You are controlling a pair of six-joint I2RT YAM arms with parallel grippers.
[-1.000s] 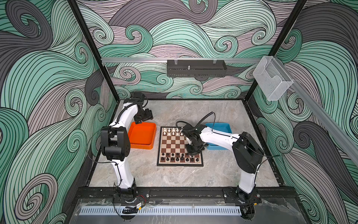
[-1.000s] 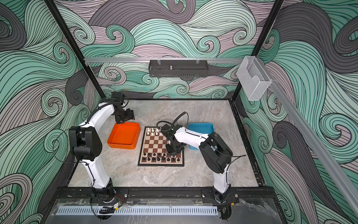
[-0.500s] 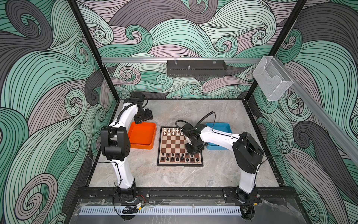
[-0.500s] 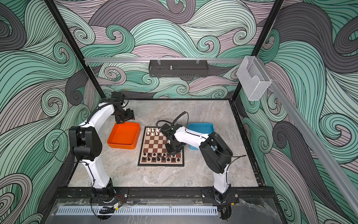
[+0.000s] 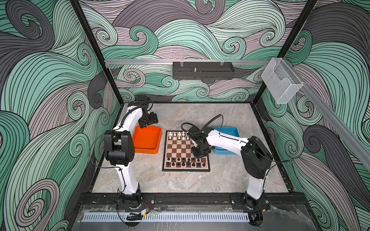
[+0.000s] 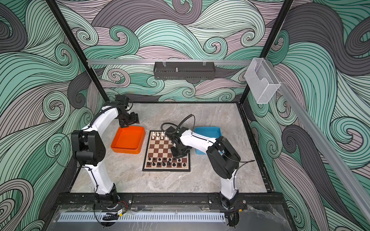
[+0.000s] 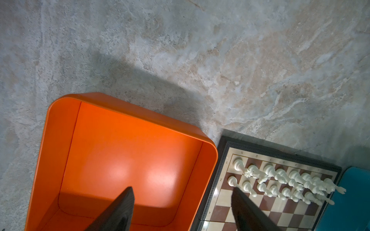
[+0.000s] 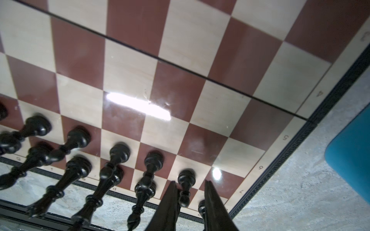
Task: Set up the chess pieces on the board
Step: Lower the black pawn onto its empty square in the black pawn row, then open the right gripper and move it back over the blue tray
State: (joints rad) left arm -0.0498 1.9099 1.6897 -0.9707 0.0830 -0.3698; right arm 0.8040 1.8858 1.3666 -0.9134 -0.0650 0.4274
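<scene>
In a top view we see the board (image 5: 178, 148) lying flat. White pieces (image 5: 179, 135) stand along its 12 o'clock edge. Black pieces (image 5: 181, 162) stand along its 6 o'clock edge.

The right claw (image 8: 189, 182) is down low near the board's 5 o'clock corner. Its fingers are a little apart, one on each side of a standing black pawn (image 8: 186, 177), and we see a gap on one side.

The left claw (image 7: 182, 189) hangs with its fingers wide apart, holding nothing. It is above the 12 o'clock end of the orange tray (image 7: 130, 109), which sits at the board's 9 o'clock. A blue tray (image 5: 230, 131) sits at 3 o'clock.
</scene>
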